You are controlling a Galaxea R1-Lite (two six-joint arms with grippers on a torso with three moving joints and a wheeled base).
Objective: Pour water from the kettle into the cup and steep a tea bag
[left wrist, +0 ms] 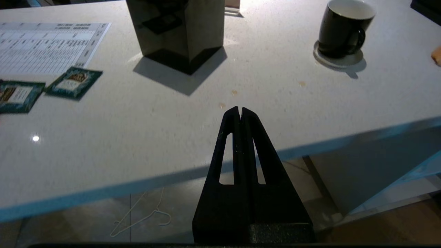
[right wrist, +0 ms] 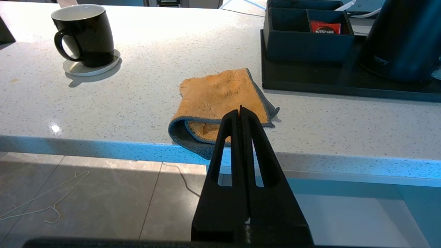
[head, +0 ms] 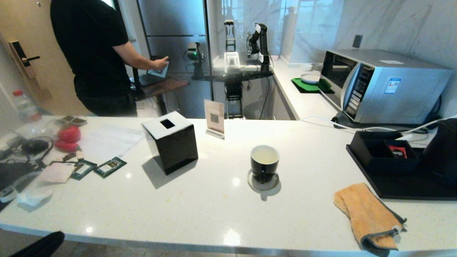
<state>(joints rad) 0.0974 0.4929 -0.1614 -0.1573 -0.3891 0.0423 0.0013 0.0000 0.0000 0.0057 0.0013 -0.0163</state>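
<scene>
The black cup point(head: 264, 164) with a white inside stands on a round grey coaster point(head: 263, 183) mid-counter; it also shows in both wrist views point(left wrist: 344, 29) point(right wrist: 84, 36). The black kettle point(head: 442, 153) sits on a black tray at the far right edge, seen closer as a dark body point(right wrist: 406, 38). The wrapped tea bags are in view left of the tissue box, and I cannot tell whether the cup holds water. My left gripper point(left wrist: 240, 109) is shut and empty over the counter's front edge, well short of the cup. Off the front edge, before an orange cloth, my right gripper point(right wrist: 240, 111) is shut and empty.
A black cube tissue box point(head: 171, 141) stands left of the cup, with green sachets point(head: 109, 167) and clutter further left. The orange cloth point(head: 367, 214) lies front right beside the black tray point(head: 400, 189). A microwave point(head: 382, 85) stands behind. A person point(head: 96, 53) stands beyond the counter.
</scene>
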